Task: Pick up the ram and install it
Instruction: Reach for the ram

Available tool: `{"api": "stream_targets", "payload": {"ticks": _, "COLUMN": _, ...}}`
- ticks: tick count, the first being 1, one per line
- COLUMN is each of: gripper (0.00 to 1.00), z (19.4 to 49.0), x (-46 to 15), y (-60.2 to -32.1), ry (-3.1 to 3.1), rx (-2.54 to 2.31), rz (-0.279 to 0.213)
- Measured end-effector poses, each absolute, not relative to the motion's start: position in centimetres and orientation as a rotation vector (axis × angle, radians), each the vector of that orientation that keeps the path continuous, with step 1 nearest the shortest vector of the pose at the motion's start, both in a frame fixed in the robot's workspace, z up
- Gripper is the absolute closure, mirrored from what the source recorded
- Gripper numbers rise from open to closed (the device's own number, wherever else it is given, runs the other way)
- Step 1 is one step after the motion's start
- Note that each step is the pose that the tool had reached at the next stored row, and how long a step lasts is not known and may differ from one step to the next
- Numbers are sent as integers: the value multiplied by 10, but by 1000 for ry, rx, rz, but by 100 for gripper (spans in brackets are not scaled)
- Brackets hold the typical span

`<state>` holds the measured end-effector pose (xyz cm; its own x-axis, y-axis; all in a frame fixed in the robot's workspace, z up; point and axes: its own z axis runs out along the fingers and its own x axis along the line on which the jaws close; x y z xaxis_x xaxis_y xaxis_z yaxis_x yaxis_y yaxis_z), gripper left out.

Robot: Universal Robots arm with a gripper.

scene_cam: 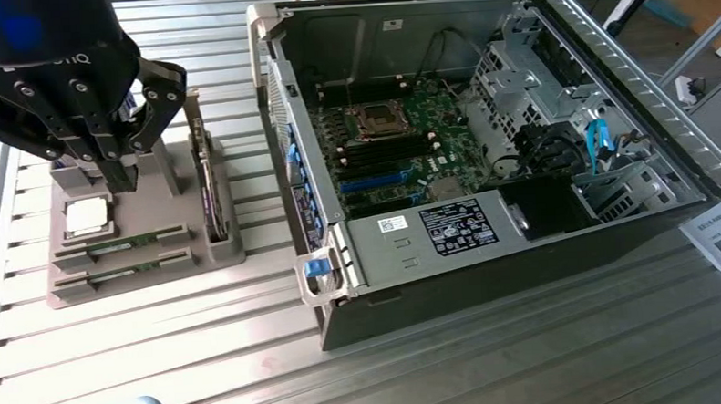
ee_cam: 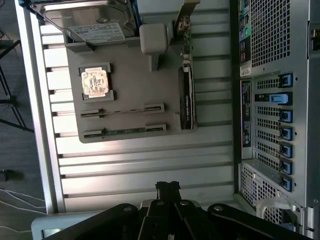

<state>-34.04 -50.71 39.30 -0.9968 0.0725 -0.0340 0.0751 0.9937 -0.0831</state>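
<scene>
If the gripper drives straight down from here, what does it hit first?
Probably the table top or the gray holder's edge, near the ram rather than the processor chip. The shut gripper overlaps the holder in the exterior view. Depth is unclear, so the exact spot is a guess.

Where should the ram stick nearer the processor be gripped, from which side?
Likely the top edge of the ram stick, mid-length, jaws across its flat faces, from above: it stands on edge in a gray holder slot, only that edge exposed.
</scene>
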Motion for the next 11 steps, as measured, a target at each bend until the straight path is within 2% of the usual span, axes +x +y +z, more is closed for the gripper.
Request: {"api": "stream_targets", "payload": {"ticks": 11, "gripper": 90, "z": 391, "x": -351, "y": -507, "ry": 3106, "rx": 115, "rz": -131}}
